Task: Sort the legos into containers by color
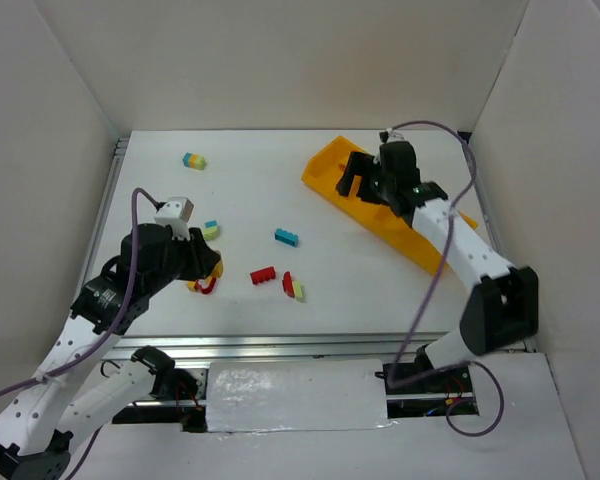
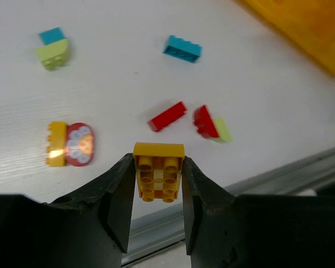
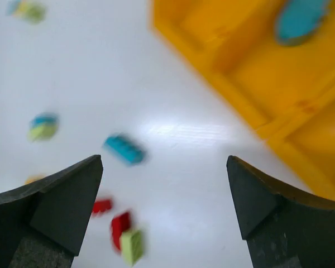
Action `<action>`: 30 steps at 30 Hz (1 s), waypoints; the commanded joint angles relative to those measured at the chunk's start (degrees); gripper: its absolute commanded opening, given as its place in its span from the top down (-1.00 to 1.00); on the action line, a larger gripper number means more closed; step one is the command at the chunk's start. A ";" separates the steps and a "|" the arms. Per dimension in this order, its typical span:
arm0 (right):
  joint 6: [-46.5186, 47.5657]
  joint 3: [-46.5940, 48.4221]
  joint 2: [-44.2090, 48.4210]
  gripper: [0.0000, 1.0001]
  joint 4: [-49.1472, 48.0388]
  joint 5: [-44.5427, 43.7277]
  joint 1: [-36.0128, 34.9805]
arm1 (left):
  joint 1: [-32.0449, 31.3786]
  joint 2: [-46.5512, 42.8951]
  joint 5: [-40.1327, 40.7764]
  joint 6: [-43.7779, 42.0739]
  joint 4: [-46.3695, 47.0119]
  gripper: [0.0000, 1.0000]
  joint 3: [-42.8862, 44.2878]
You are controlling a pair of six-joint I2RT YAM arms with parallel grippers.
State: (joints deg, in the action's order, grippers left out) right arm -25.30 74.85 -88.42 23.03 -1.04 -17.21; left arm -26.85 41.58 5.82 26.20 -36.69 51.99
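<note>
My left gripper [image 2: 158, 167] is shut on a yellow brick [image 2: 158, 170], held above the table at the front left [image 1: 208, 268]. Below it lie a yellow-and-red round piece [image 2: 70, 144], a red brick [image 2: 167, 116], a red and yellow-green clump [image 2: 210, 123], a teal brick [image 2: 182, 48] and a teal and yellow-green clump [image 2: 52, 49]. The orange-yellow tray [image 1: 325, 170] lies diagonally at the back right. My right gripper [image 3: 164, 167] is open and empty, close to the tray's back left end. A teal piece [image 3: 298, 19] lies in one compartment.
Another teal and yellow-green clump [image 1: 194, 161] lies at the far left. White walls enclose the table on three sides. A metal rail [image 1: 280, 345] runs along the front edge, and a second rail [image 1: 110, 190] along the left.
</note>
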 commanded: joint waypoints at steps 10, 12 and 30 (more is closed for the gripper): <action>-7.55 -32.82 32.23 -0.99 -42.52 39.19 -20.13 | 0.13 0.34 -46.06 15.09 33.66 1.00 -0.13; -9.14 -36.50 34.89 -0.99 -49.69 39.18 -23.72 | 0.04 0.34 -47.04 18.95 37.28 1.00 -2.06; -15.39 -32.40 29.63 -0.84 -60.46 35.75 -31.30 | -0.66 0.25 -51.00 28.47 50.49 1.00 -5.49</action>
State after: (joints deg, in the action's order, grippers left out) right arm -39.68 38.98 -57.87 -33.50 35.31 -47.57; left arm -27.16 42.54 -43.66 53.21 9.41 45.56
